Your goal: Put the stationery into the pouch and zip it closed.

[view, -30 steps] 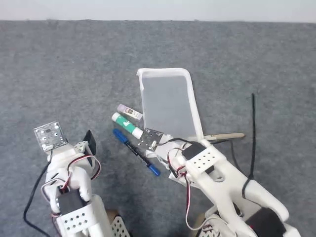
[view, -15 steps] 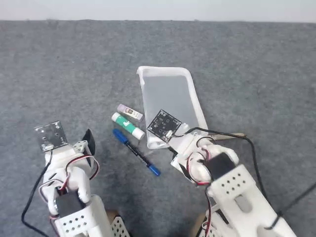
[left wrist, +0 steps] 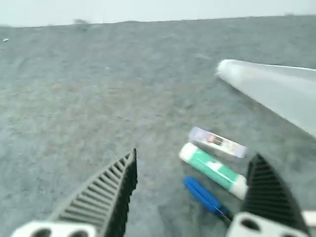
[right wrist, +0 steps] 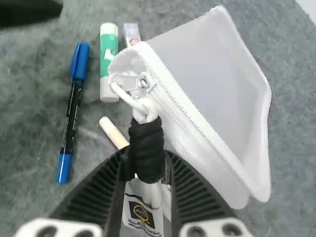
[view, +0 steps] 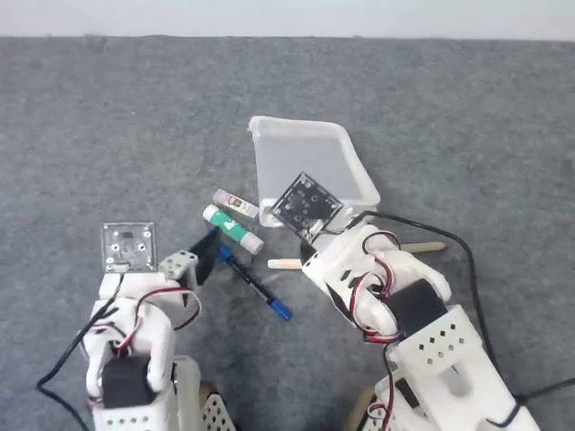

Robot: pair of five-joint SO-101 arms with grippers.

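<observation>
1. Right claw (right wrist: 145,163): clamped tight on the black-wrapped pull cord (right wrist: 145,148), whose white loop runs up to the slider at the corner of the pouch (right wrist: 212,89).
2. Pouch: white, translucent, in the middle of the grey worktop (view: 108,117). It is tilted, with the zip edge raised at the claw end and the far end down on the worktop. How much of the zip is done up, I cannot tell.
3. Left claw (left wrist: 195,160): fingers spread wide, gripping nothing, low over the worktop just beside the cap end of the blue marker (view: 256,285).
4. Loose stationery lies outside the pouch, next to its near corner (all of it flat on the worktop):
   - small purple item (view: 235,205), nearest the pouch;
   - glue stick (view: 232,229), green and white, right alongside it;
   - blue marker, next out, slanting away from the pair;
   - pencil (view: 286,264), pale, with one end poking out from under the right arm near the marker.
</observation>
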